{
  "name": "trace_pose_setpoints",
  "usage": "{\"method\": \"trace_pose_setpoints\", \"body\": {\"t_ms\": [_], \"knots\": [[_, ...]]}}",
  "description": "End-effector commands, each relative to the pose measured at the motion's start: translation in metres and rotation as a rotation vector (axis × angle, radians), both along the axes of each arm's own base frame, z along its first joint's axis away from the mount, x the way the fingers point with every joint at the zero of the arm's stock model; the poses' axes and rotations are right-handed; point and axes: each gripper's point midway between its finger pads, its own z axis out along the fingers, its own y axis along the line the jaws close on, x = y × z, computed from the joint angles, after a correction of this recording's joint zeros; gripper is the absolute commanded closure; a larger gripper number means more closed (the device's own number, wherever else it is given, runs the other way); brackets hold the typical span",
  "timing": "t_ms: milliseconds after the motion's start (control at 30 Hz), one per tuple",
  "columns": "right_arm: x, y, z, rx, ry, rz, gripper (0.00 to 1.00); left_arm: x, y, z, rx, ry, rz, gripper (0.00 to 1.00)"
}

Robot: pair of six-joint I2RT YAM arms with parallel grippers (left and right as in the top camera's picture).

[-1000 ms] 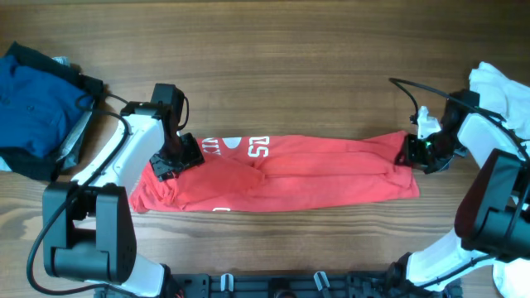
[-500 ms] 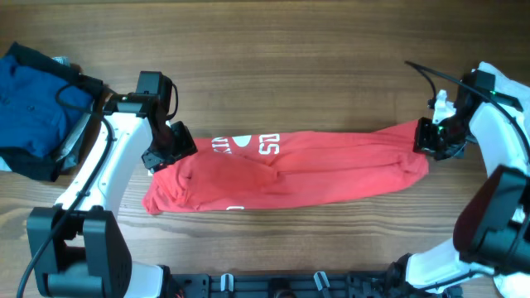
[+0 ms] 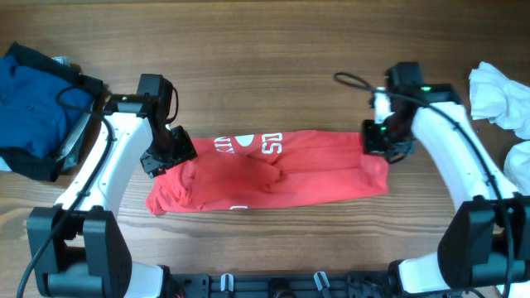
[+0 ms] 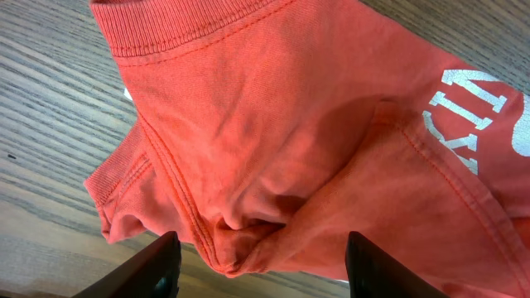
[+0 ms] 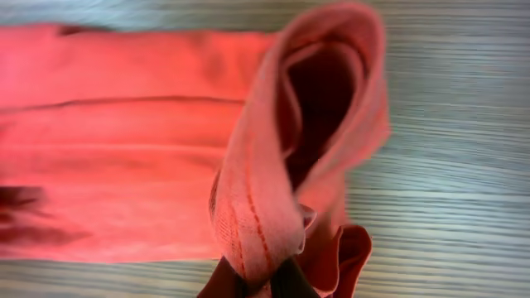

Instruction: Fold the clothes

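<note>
A red T-shirt [image 3: 273,170] with white lettering lies stretched left to right across the wooden table. My left gripper [image 3: 161,157] hovers over its left, collar end. In the left wrist view the fingers [image 4: 157,266] stand wide apart, and a bunched fold of the shirt [image 4: 290,124] hangs between them without being pinched. My right gripper [image 3: 383,141] is shut on the shirt's right end. In the right wrist view the gripper [image 5: 261,281] pinches a rolled loop of red cloth [image 5: 273,165] lifted off the table.
A blue garment [image 3: 29,103] on dark cloth lies piled at the far left edge. A white garment [image 3: 501,95] lies at the far right edge. The table's front edge carries a black rail [image 3: 281,285].
My right gripper has moved left with the shirt's right end, so the shirt is now shorter and bunched there. The left gripper has barely moved.
</note>
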Motion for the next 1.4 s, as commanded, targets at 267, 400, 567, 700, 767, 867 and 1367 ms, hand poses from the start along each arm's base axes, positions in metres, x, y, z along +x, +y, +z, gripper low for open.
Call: {"method": "trace_pose_setpoints", "body": {"t_ms": [267,400,567,700,767,867,1367], "knots": [[0.004,0.096,0.012,0.052,-0.109,0.036,0.96,0.005,0.001,0.006,-0.004,-0.026,-0.008,0.35],[-0.003,0.107,0.010,0.054,-0.099,0.059,0.96,0.005,0.001,0.006,-0.003,-0.027,-0.008,0.34],[-0.013,0.109,0.001,0.064,-0.065,0.071,0.96,0.006,0.001,0.006,-0.004,-0.029,-0.008,0.34],[-0.012,0.120,0.003,0.118,-0.069,0.085,0.94,0.006,0.001,0.006,-0.004,-0.029,-0.008,0.34],[-0.011,0.129,0.005,0.163,-0.073,0.092,0.94,0.006,0.001,0.006,-0.004,-0.029,-0.008,0.34],[-0.012,0.131,0.005,0.162,-0.072,0.098,0.94,0.006,0.001,0.006,-0.004,-0.029,-0.008,0.34],[-0.020,0.139,0.006,0.199,-0.054,0.168,0.91,0.005,0.001,0.006,-0.004,-0.028,-0.008,0.34]]}}
